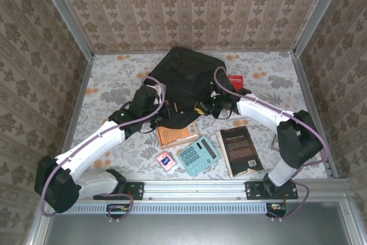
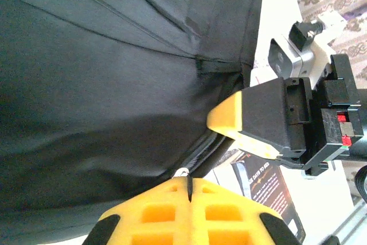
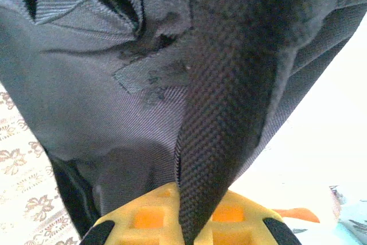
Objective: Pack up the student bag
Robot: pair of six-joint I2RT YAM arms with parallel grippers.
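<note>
L tool (image 2: 188, 192) is clenched on a thin black tab (image 2: 188, 181) at the zip edge. R tool (image 3: 183, 213) is clenched on a woven black strap (image 3: 223, 113). Both sit on the near rim of the black backpack (image 1: 186, 76), L at approx its 7 o'clock corner, R at 5. Bag body runs off to 12 from both tools, long axis 12–6, centre-far on the desk (image 1: 114, 78). Rim btwn tools faces 6. Orange book (image 1: 176, 134) lies just beside it, slightly nearer L arm; dark book (image 1: 241, 150) is nearer R. Next prob. needs the rim spread 9–3 to open a mouth.
</note>
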